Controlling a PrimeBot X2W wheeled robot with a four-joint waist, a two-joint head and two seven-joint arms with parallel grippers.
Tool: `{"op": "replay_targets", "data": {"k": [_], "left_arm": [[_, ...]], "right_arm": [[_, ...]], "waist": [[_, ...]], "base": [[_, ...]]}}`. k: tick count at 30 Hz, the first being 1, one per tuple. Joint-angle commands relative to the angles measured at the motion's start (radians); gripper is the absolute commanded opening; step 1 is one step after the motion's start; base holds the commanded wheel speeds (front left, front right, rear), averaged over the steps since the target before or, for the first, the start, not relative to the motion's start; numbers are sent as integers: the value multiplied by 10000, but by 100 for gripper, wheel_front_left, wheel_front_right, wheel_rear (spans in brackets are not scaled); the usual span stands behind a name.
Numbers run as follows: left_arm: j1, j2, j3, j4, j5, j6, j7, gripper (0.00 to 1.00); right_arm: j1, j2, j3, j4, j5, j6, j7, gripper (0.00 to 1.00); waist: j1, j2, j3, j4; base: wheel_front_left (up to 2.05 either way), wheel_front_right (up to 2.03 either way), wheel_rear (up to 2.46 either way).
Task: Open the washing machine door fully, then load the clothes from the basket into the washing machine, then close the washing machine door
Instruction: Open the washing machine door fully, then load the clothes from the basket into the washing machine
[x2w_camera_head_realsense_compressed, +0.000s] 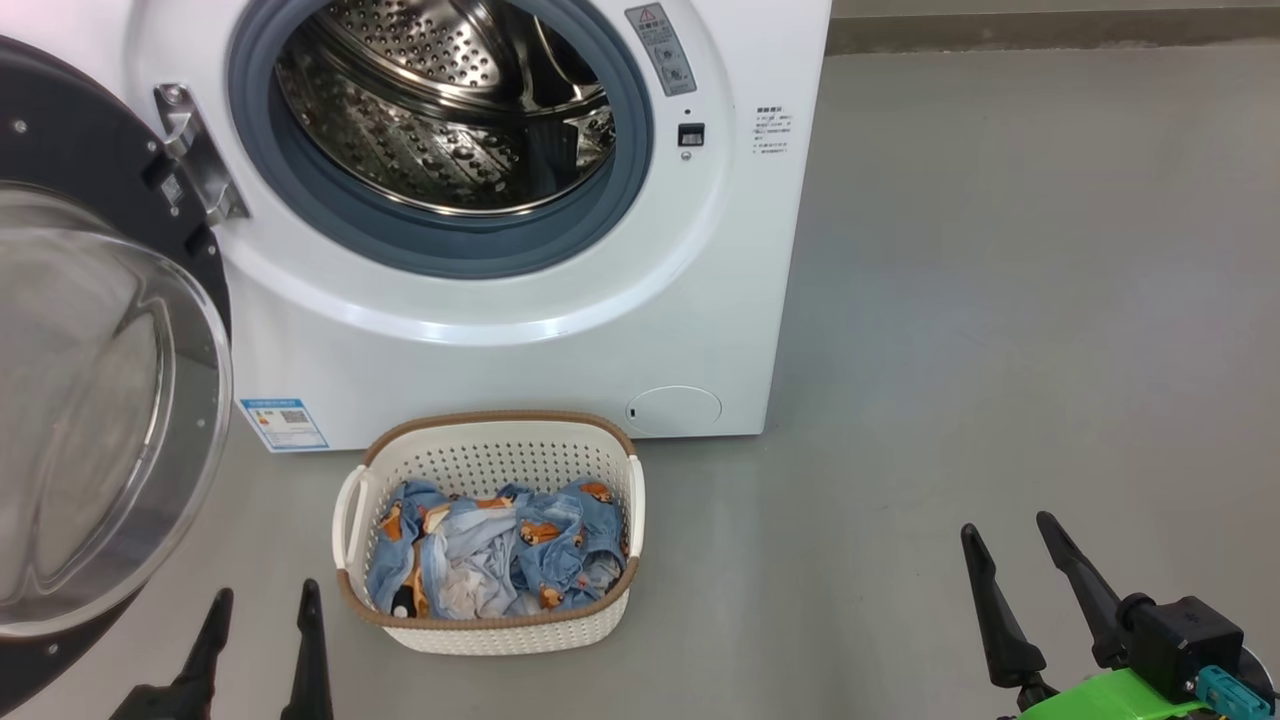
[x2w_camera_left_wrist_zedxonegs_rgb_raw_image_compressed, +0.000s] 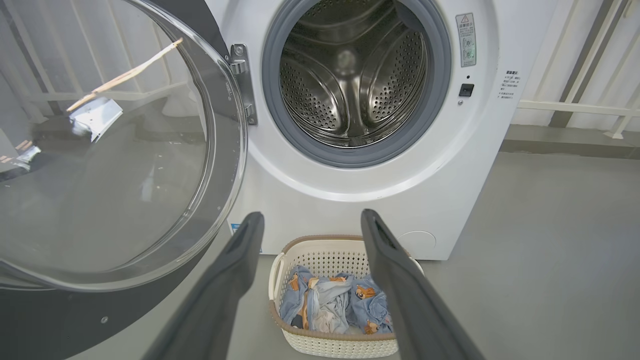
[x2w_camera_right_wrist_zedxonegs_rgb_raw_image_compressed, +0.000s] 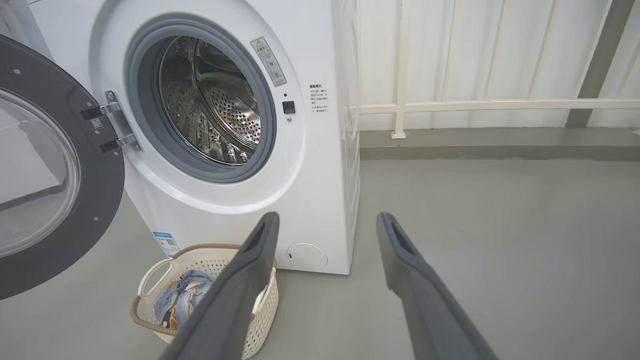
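Note:
The white washing machine (x2w_camera_head_realsense_compressed: 520, 340) (x2w_camera_left_wrist_zedxonegs_rgb_raw_image_compressed: 450, 165) (x2w_camera_right_wrist_zedxonegs_rgb_raw_image_compressed: 320, 165) stands ahead, steel drum bare. Its black door (x2w_camera_head_realsense_compressed: 90, 390) (x2w_camera_left_wrist_zedxonegs_rgb_raw_image_compressed: 105, 165) (x2w_camera_right_wrist_zedxonegs_rgb_raw_image_compressed: 55, 170) with the glass bowl hangs swung out wide to the left on its hinge. On the floor in front sits the cream basket (x2w_camera_head_realsense_compressed: 500, 455) (x2w_camera_left_wrist_zedxonegs_rgb_raw_image_compressed: 320, 252) (x2w_camera_right_wrist_zedxonegs_rgb_raw_image_compressed: 200, 257) holding the light-blue clothes (x2w_camera_head_realsense_compressed: 500, 550) (x2w_camera_left_wrist_zedxonegs_rgb_raw_image_compressed: 335, 305) (x2w_camera_right_wrist_zedxonegs_rgb_raw_image_compressed: 182, 297). Low and left of the basket, my left gripper (x2w_camera_head_realsense_compressed: 265, 595) (x2w_camera_left_wrist_zedxonegs_rgb_raw_image_compressed: 311, 220) is open with nothing in it. Far to the right of the basket, my right gripper (x2w_camera_head_realsense_compressed: 1005, 530) (x2w_camera_right_wrist_zedxonegs_rgb_raw_image_compressed: 327, 220) is open too.
Grey floor (x2w_camera_head_realsense_compressed: 1000, 300) spreads wide to the right of the machine. A white railing (x2w_camera_right_wrist_zedxonegs_rgb_raw_image_compressed: 490, 106) and pale wall run behind it. The open door's edge comes close to my left gripper on its left side.

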Motion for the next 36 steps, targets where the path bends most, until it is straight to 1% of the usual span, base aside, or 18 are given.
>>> {"op": "replay_targets", "data": {"k": [1, 8, 11, 20, 28, 36], "left_arm": [[-323, 161, 320, -281, 59, 116, -94, 100], [-339, 202, 304, -316, 98, 193, -263, 100], [-338, 256, 287, -316, 224, 291, -298, 100], [-350, 286, 302, -313, 309, 541, -242, 100], [-401, 323, 246, -281, 245, 526, -235, 100], [-395, 358, 195, -244, 131, 487, -251, 100]], "right_arm": [[-131, -68, 273, -232, -10, 16, -65, 100], [-136, -68, 284, -177, 12, 16, -87, 100], [-128, -68, 290, -176, 23, 16, -109, 100], [-132, -68, 290, -209, 18, 16, -111, 100], [-138, -68, 295, -187, 50, 16, -93, 100], [-133, -68, 337, -175, 61, 16, -84, 100]], "waist": [[0, 0, 7, -6], [0, 0, -40, -38], [0, 0, -60, -38], [0, 0, -20, -12], [0, 0, -32, 10], [0, 0, -66, 10]], "base": [[0, 0, 0], [5, -5, 0], [52, -52, 0], [134, -134, 0], [129, -129, 0], [33, -33, 0]]}}
